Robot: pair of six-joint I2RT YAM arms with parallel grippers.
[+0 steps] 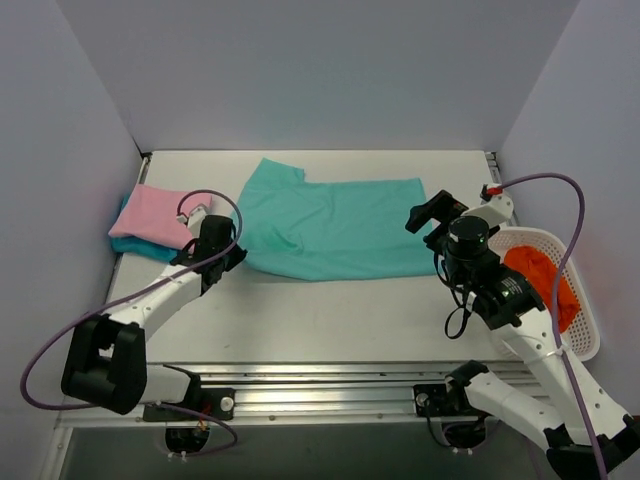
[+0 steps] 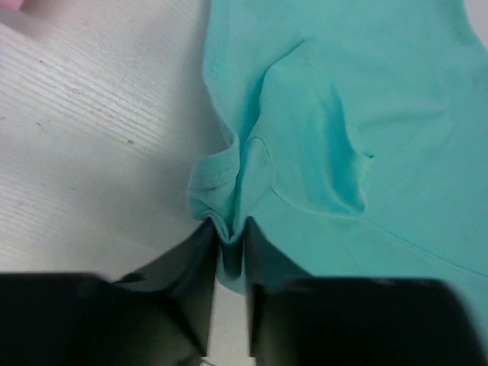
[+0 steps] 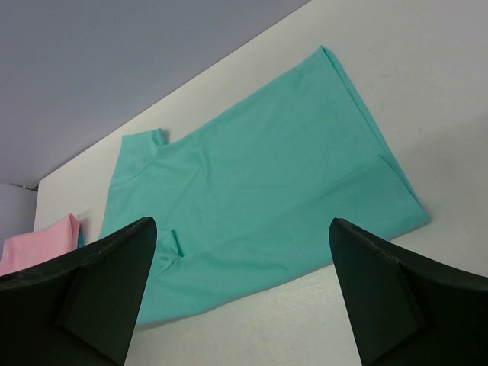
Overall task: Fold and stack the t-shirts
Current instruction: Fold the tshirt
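Left gripper (image 2: pixel 229 238) nearly shut, pinching a bunched bit of the soft mint-teal t-shirt (image 1: pixel 340 230) at its near left edge; right gripper (image 1: pixel 432 215) spread wide and empty over the shirt's right end

The shirt lies spread across the middle of the white table (image 1: pixel 330 320), just right of the folded pink t-shirt (image 1: pixel 155 215) resting on a darker turquoise t-shirt (image 1: pixel 125 243). I judge the right gripper should take the matching near corner before any lift, then both carry that edge low and level; the left pinch looks shallow and could slip
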